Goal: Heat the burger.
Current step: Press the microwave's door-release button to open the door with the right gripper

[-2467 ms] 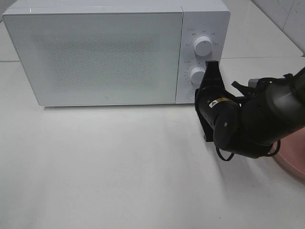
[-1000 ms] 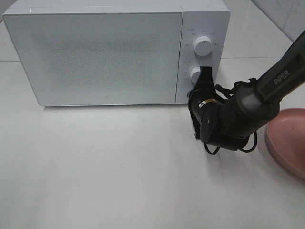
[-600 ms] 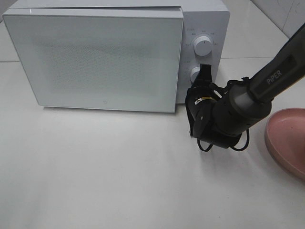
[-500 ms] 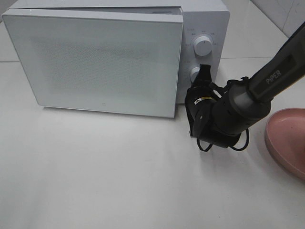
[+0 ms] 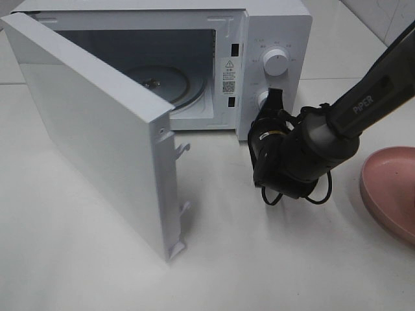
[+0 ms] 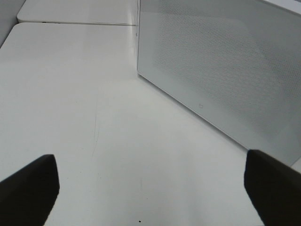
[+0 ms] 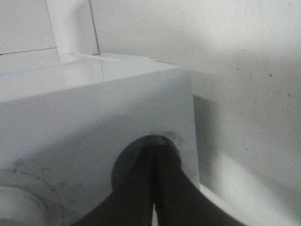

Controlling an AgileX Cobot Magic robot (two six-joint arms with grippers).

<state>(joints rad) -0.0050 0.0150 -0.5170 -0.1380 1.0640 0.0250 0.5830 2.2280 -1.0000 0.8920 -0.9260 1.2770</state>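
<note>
The burger is not in any view. The white microwave [image 5: 279, 26] stands at the back with its door [image 5: 97, 136] swung wide open toward the front left. Its glass turntable [image 5: 162, 81] is bare. My right gripper [image 5: 272, 96] is shut and empty, with its tips against the lower control panel beside the lower knob [image 5: 262, 100]. In the right wrist view the shut gripper [image 7: 154, 150] touches the microwave's front [image 7: 94, 108]. My left gripper [image 6: 150, 188] is open and empty, low over the table, facing the door's outer face [image 6: 221, 70].
A round pink plate [image 5: 389, 194] lies at the right edge of the table, with nothing on the part in view. The open door juts out over the table's left-middle part. The upper knob [image 5: 275, 61] is above my right gripper. The right arm stretches back to the right.
The microwave door, shut 2.5 s ago, popped ajar and has swung wide open to the left. My right gripper moved left and down to the lower control panel and has stayed there.
</note>
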